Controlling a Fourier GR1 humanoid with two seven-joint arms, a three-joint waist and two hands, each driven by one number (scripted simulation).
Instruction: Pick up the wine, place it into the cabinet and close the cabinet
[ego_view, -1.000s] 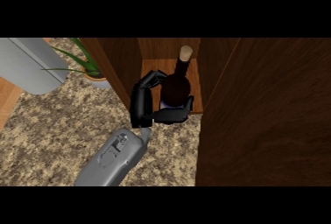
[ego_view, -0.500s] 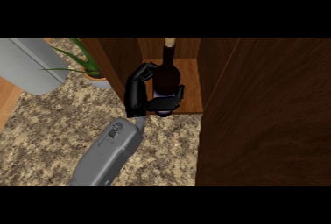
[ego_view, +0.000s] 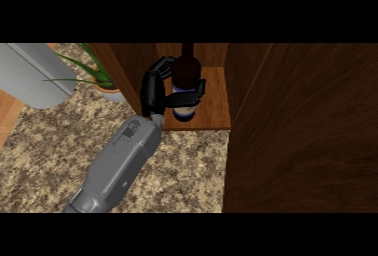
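Note:
The dark wine bottle (ego_view: 186, 67) is held upright over the wooden shelf (ego_view: 214, 100) inside the open cabinet, its neck running up out of view. My left hand (ego_view: 153, 92) is shut on it from the left, fingers curled round its far side and thumb across its near side above the pale label. The grey forearm comes in from the lower left. The cabinet's door (ego_view: 303, 130) stands open as a broad dark wood panel on the right. My right hand does not show.
A potted green plant (ego_view: 100, 80) stands just left of the cabinet's side wall. A grey appliance (ego_view: 29, 75) fills the upper left corner. Speckled granite counter (ego_view: 52, 150) spreads below.
My left hand has carried the bottle away from me, deeper into the cabinet, and the forearm has stretched out after it.

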